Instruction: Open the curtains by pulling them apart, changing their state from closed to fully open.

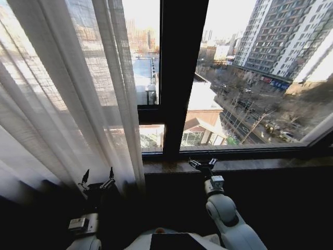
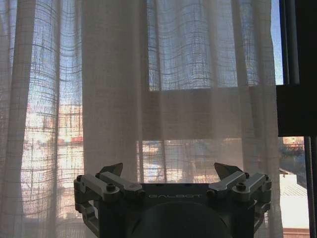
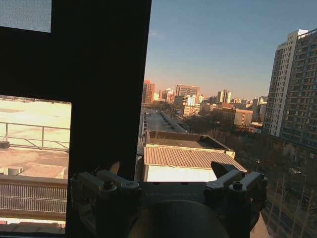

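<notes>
Sheer white curtain panel (image 1: 62, 99) hangs gathered at left, window right bared. Left gripper (image 1: 97, 177), fingers wide, faces its pleats, not gripping; right gripper (image 1: 203, 164) wide at sill (image 1: 270, 164). Step: parting; next likely needs a fabric grasp.

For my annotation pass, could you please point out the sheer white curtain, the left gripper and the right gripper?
sheer white woven curtain (image 1: 67, 104), head view, pleated middle of the panel.
left gripper (image 1: 97, 177), head view, midway between its open fingertips.
right gripper (image 1: 204, 162), head view, midway between its fingertips.

Black-framed window (image 1: 177, 78), sunlit city beyond.
</notes>
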Controlling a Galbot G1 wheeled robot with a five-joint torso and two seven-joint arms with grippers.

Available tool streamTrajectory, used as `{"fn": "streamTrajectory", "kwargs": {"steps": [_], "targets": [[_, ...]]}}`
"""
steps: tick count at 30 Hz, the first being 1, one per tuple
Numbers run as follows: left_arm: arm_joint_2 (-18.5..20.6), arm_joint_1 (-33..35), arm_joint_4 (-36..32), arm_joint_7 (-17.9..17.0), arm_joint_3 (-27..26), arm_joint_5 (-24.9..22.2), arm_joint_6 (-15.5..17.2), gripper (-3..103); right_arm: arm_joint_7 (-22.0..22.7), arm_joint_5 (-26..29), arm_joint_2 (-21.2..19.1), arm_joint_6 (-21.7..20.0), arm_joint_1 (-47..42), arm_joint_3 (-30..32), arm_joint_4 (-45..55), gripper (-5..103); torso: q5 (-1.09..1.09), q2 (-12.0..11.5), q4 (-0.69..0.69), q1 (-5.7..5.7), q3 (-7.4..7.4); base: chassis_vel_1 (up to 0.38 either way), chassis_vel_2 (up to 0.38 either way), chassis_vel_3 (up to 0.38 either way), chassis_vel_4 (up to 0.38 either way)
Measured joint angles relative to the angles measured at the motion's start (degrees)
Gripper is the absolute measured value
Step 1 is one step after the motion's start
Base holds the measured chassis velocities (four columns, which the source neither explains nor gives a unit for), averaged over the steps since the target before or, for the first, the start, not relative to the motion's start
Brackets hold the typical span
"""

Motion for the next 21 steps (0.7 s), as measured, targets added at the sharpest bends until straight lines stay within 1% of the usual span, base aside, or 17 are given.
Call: {"fn": "streamTrajectory", "kwargs": {"steps": [1, 4, 5, 7, 9, 10, 11, 12, 15, 16, 18, 21], "targets": [[0.27, -0.6, 0.26, -0.04, -0.01, -0.06, 0.32, 100, 0.14, 0.11, 0.09, -0.01, 0.02, 0.12, -0.03, 100, 0.0, 0.0, 0.01, 0.0, 0.0, -0.059, 0.016, 0.047, -0.031], [1.84, -4.04, 1.27, -0.57, 0.28, -0.08, 2.59, 100, 0.82, 0.49, 0.29, -0.02, -0.1, 0.86, -0.18, 100, 0.0, 0.04, -0.02, -0.09, -0.03, 0.0, 0.0, 0.0, 0.0], [1.84, -4.04, 1.27, -0.57, 0.28, -0.08, 2.59, 100, 0.82, 0.49, 0.29, -0.02, -0.1, 0.86, -0.18, 100, 0.0, 0.04, -0.02, -0.09, -0.03, 0.0, 0.0, 0.0, 0.0], [2.52, -5.99, 2.02, -1.1, 0.63, -0.09, 3.93, 100, 1.04, 0.55, 0.31, -0.02, -0.29, 1.12, -0.18, 100, 0.0, 0.05, -0.02, -0.11, -0.04, 0.0, 0.0, 0.0, 0.0], [3.13, -9.28, 3.58, -1.57, 1.28, -0.09, 6.03, 100, 1.21, 0.57, 0.35, -0.02, -0.42, 1.36, -0.15, 100, -0.01, 0.05, -0.01, -0.11, -0.04, 0.0, 0.0, 0.0, 0.0], [3.13, -9.28, 3.58, -1.57, 1.28, -0.09, 6.03, 100, 1.21, 0.57, 0.35, -0.02, -0.42, 1.36, -0.15, 100, -0.01, 0.05, -0.01, -0.11, -0.04, 0.0, 0.0, 0.0, 0.0], [3.21, -10.77, 4.11, -1.91, 1.77, -0.09, 6.84, 100, 1.3, 0.57, 0.47, -0.02, -0.42, 1.36, -0.15, 100, -0.01, 0.05, -0.02, -0.11, -0.04, 0.0, 0.0, 0.0, 0.0], [3.27, -11.95, 4.54, -2.38, 2.31, -0.09, 7.49, 100, 1.42, 0.56, 0.58, -0.02, -0.39, 1.32, -0.15, 100, 0.0, 0.04, -0.02, -0.1, -0.04, 0.0, 0.0, 0.0, 0.0], [4.03, -16.42, 5.71, -3.36, 5.1, 0.07, 10.9, 100, 1.88, 0.41, 1.01, -0.02, -0.25, 0.71, -0.03, 100, 0.0, 0.02, -0.01, -0.05, -0.01, 0.0, 0.0, 0.0, 0.0], [4.03, -16.42, 5.71, -3.36, 5.1, 0.07, 10.9, 100, 1.88, 0.41, 1.01, -0.02, -0.25, 0.71, -0.03, 100, 0.0, 0.02, -0.01, -0.05, -0.01, 0.0, 0.0, 0.0, 0.0], [4.77, -17.23, 5.62, -3.79, 6.87, 0.17, 12.22, 100, 2.02, 0.36, 1.08, -0.02, -0.28, 0.6, 0.0, 100, 0.0, 0.02, -0.02, -0.05, -0.02, 0.0, 0.0, 0.0, 0.0], [6.66, -17.68, 4.29, -4.73, 11.13, 0.66, 15.94, 100, 2.33, 0.28, 1.11, -0.02, -0.62, 1.04, -0.04, 100, 0.0, 0.03, -0.01, -0.06, -0.02, 0.0, 0.0, 0.0, 0.0]]}}
